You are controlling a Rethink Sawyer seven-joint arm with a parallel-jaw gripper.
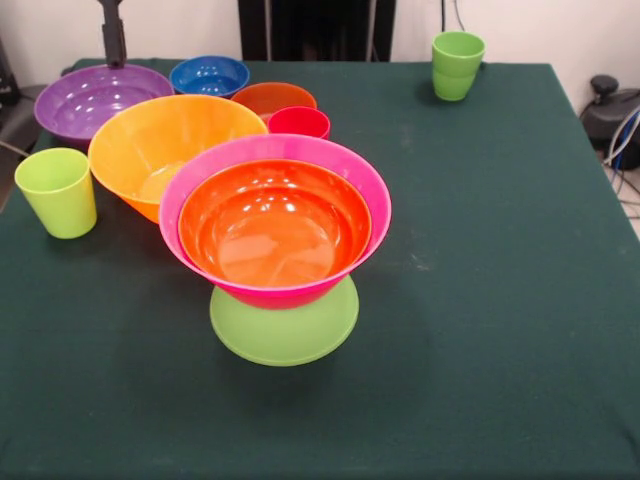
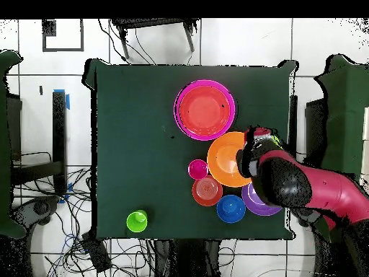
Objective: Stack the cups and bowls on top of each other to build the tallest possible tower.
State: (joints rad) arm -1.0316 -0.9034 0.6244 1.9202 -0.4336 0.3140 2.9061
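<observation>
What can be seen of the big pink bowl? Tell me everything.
The big pink bowl is glossy plastic, round, with a wide flared rim, standing upright. It sits on the lime green bowl, which is turned rim-down on the green cloth. An orange bowl nests inside it. The yellow-orange bowl stands close behind; whether they touch is unclear. Overhead it shows as a pink ring.

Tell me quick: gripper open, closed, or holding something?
Gripper: cannot be told. It hangs over the edge of the yellow-orange bowl; nothing visibly in its grasp.
</observation>
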